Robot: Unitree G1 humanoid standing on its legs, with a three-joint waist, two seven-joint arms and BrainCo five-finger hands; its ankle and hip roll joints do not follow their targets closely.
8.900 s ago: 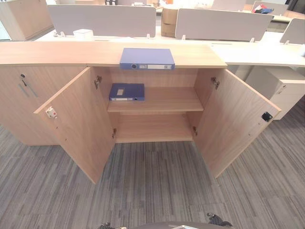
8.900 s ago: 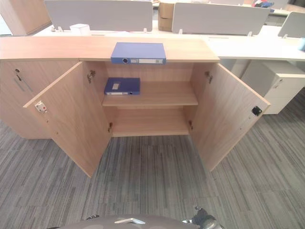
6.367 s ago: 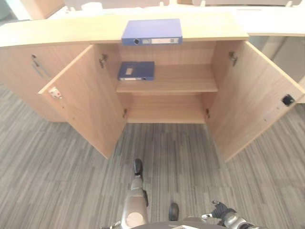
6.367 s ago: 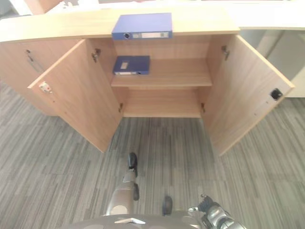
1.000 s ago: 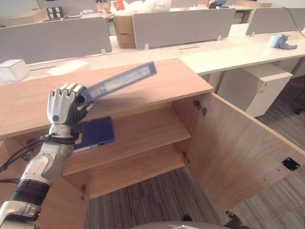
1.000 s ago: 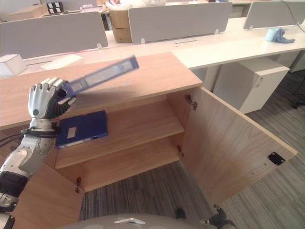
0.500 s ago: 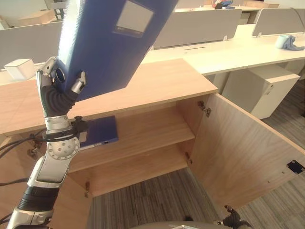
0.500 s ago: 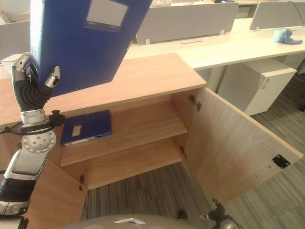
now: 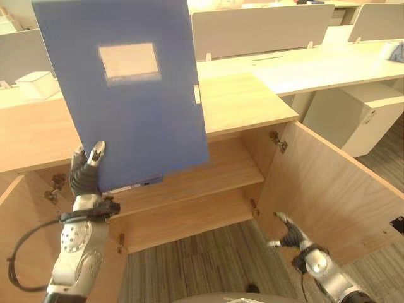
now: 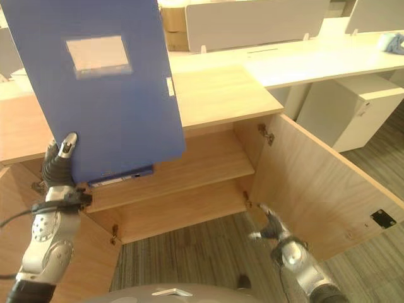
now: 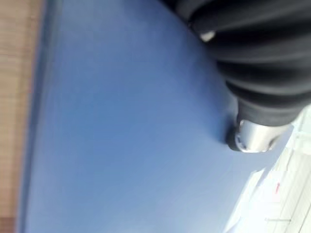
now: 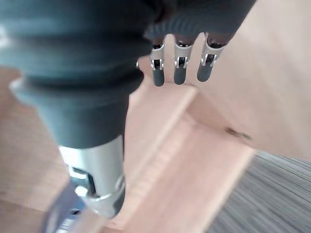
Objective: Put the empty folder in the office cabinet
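Right now my left hand (image 9: pixel 85 177) is clamped on the bottom corner of the large blue plastic folder (image 9: pixel 126 88), which stands upright above it. My right hand (image 10: pixel 270 226) is moving quickly, fingers spread open, holding nothing. Empty, the folder should be light, stiff, slick. Beyond: the open wooden cabinet (image 9: pixel 227 170).

**A:** What does the left arm (image 9: pixel 74 252), the one by the cabinet (image 9: pixel 246 104), look like?

**B:** It has a smooth silver-grey shell with a round disc joint near the wrist and a dark band above it. The left hand (image 9: pixel 84 178) wears a dark ribbed cover, and its thumb (image 11: pixel 252 137) is silver metal.

**A:** And the one in front of the cabinet's right door?

**B:** The right arm (image 9: pixel 331 281) has the same rounded silver-grey casing. The right hand (image 9: pixel 288 235) has a black ribbed cover (image 12: pixel 87 58) that looks like a bellows. Its slim silver fingers (image 12: pixel 179 68) sit in a row, each with a dark tip.
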